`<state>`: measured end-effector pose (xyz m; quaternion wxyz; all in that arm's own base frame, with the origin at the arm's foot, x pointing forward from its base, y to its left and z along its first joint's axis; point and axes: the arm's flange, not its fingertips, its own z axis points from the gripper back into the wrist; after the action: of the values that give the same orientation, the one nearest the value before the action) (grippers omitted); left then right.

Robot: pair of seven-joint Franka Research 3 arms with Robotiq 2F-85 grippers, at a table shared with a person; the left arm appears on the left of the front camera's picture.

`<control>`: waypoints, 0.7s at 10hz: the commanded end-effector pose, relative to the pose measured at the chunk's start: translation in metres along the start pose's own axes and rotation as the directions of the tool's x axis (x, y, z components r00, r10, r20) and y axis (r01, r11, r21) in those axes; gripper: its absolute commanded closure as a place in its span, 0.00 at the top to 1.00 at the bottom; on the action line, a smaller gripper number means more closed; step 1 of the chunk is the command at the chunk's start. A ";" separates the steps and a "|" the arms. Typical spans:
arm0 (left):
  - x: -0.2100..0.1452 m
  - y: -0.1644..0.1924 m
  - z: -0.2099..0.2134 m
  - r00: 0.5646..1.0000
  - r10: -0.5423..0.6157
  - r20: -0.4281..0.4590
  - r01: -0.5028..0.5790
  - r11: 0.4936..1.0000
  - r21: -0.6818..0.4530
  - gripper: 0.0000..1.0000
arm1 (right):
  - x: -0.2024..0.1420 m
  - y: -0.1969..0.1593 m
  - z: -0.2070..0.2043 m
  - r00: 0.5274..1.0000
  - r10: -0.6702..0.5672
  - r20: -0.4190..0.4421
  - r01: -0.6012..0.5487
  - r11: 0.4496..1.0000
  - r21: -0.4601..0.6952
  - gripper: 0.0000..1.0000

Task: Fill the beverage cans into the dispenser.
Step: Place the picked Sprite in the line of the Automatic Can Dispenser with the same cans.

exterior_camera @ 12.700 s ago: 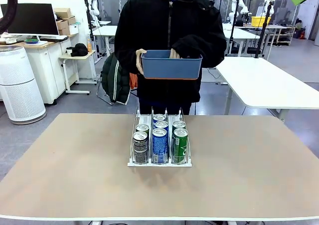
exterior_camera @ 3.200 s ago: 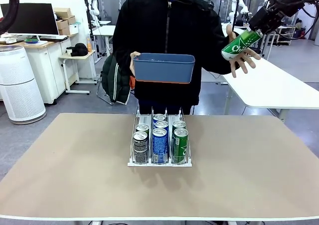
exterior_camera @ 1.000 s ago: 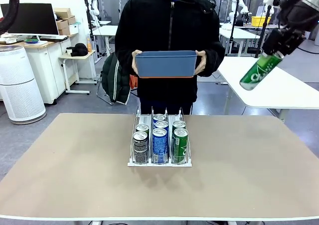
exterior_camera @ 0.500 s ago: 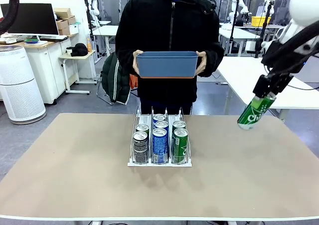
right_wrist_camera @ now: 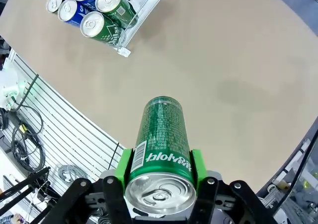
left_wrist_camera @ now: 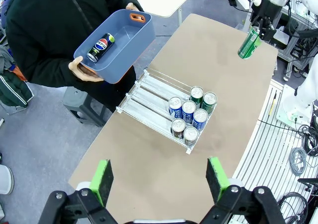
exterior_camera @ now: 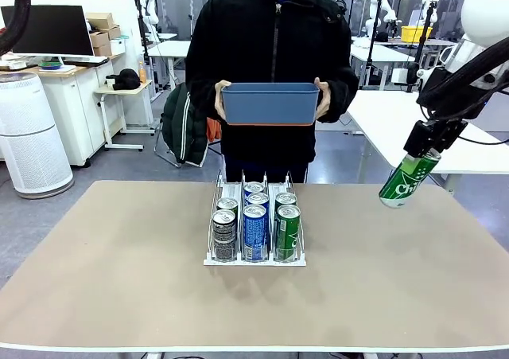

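- Hanging tilted in the air, a green-and-white can [exterior_camera: 406,182] is clamped at its upper end by the right gripper [exterior_camera: 419,158], with its base pointing down and toward the dispenser's side.
- From the right wrist view, that can's silver top sits closest to the camera, squeezed between the two green pads [right_wrist_camera: 124,165], and the body runs straight out along the fingers over bare table [right_wrist_camera: 238,75].
- In the front view the held can is above the table's far right part, well apart from the dispenser [exterior_camera: 254,261], which stands at the table's middle.
- The dispenser holds seven upright cans, packed toward the robot's end: two black-and-grey cans [exterior_camera: 224,233] in the left lane, three blue-and-white cans [exterior_camera: 254,230] in the middle lane and two green cans [exterior_camera: 287,230] in the right lane.
- From the left wrist view, the lanes' far stretch [left_wrist_camera: 146,91], on the person's side, is bare.
- The left gripper [left_wrist_camera: 159,177] hangs high over the table with its jaws spread wide and nothing between them.
- Across the table, a person holds a blue bin [exterior_camera: 270,104] at chest height with both hands, one hand [exterior_camera: 219,98] on each end.
- One black can [left_wrist_camera: 100,46] lies on its side inside the bin.
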<state>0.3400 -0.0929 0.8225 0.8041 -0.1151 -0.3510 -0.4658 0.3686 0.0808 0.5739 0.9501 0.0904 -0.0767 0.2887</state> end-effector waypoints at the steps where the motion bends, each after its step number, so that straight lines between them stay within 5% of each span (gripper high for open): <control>1: 0.000 0.001 0.000 1.000 0.002 0.004 -0.002 1.000 0.004 1.00 | 0.003 0.008 -0.015 0.999 -0.025 -0.020 0.025 1.000 -0.017 0.58; 3: 0.000 0.001 0.000 1.000 0.002 0.004 -0.002 1.000 0.004 1.00 | -0.003 0.040 -0.054 0.997 -0.071 -0.007 0.071 0.997 0.029 0.58; 7: 0.000 0.001 0.000 1.000 0.002 0.004 -0.002 1.000 0.004 1.00 | 0.001 0.105 -0.099 0.999 0.019 0.032 -0.019 1.000 -0.002 0.58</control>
<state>0.3400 -0.0930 0.8226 0.8040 -0.1151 -0.3510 -0.4659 0.3243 0.1749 0.4930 0.9504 0.0910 -0.0760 0.2877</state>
